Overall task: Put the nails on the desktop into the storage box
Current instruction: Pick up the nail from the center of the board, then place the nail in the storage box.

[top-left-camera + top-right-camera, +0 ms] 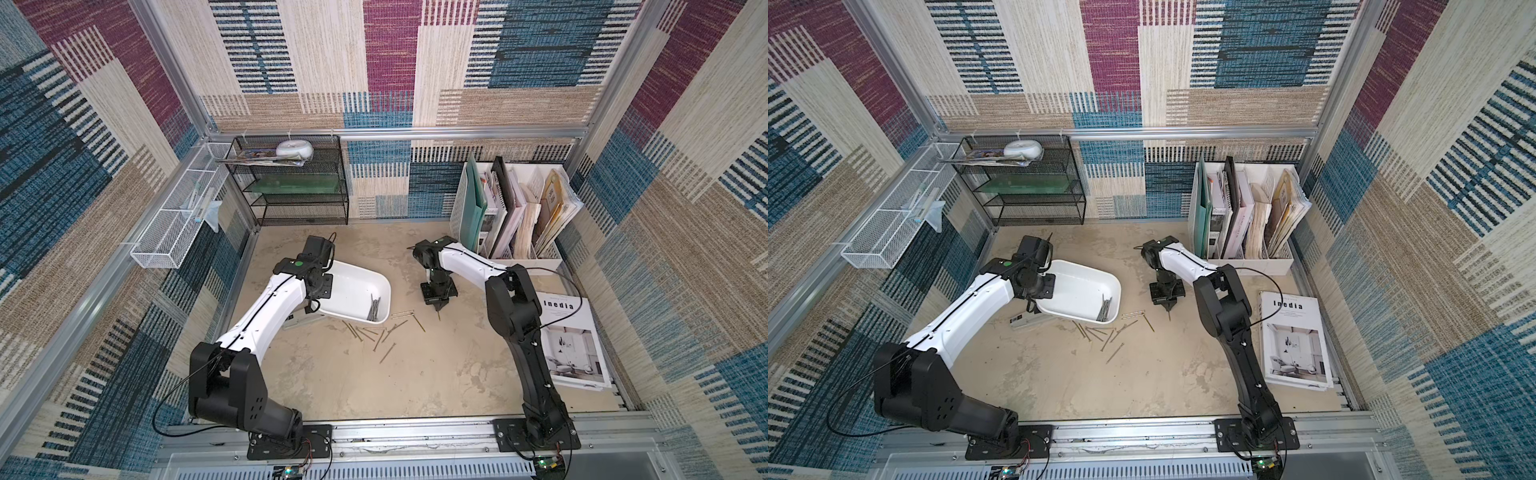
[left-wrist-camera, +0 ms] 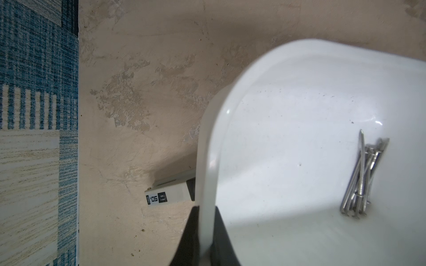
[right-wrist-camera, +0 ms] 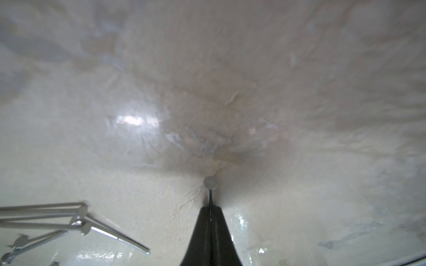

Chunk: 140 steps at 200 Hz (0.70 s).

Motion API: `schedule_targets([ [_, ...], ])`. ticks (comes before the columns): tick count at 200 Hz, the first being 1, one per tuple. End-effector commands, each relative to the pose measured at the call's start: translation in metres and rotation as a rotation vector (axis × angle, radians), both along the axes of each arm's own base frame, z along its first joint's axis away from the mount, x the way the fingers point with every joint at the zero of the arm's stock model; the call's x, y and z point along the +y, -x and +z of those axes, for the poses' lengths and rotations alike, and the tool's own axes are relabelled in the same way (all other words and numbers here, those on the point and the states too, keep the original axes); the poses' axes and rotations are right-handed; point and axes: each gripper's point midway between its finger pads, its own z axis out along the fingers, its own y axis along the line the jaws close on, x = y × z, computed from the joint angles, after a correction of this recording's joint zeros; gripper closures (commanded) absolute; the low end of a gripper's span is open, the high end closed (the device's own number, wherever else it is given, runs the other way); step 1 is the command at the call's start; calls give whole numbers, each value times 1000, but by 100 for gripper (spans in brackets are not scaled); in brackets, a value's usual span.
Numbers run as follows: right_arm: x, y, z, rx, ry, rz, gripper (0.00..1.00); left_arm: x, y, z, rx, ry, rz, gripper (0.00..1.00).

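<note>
One nail (image 3: 210, 184) is pinched head-down between the closed tips of the right pincer (image 3: 210, 208), over the table (image 3: 299, 92). Loose nails (image 1: 374, 332) are scattered just beside it. Farther off, the white box (image 1: 353, 286), a nail bundle (image 2: 359, 179) inside, is clamped by its rim in the left pincer (image 2: 205, 230).

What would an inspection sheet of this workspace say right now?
Surface: beige desktop, mottled with worn patches.
Job's things: storage box tilted, bundle of nails in its low corner; loose nails scattered on the desktop beside it.
Clutter: small labelled carton partly under the box; magazine by the right arm.
Grippers: left gripper shut on the storage box rim; right gripper shut on one nail.
Cables: black cables loop off both arms, clear of the nails.
Surroundings: file holder, black mesh shelf, white wire basket, patterned wall panels.
</note>
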Motion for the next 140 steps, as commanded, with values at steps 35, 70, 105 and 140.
schedule_targets([
  [35,114,-22,124,-226,-448,62,100,1,-2,3,-9,-4,5,100],
  [70,197,-3,138,-183,-722,103,100,2,-2,3,-10,-10,11,100],
  [105,245,12,117,-116,-823,117,100,1,-2,2,-6,-7,10,100],
  [140,245,9,99,-118,-780,108,100,1,-2,2,-6,-4,11,100],
])
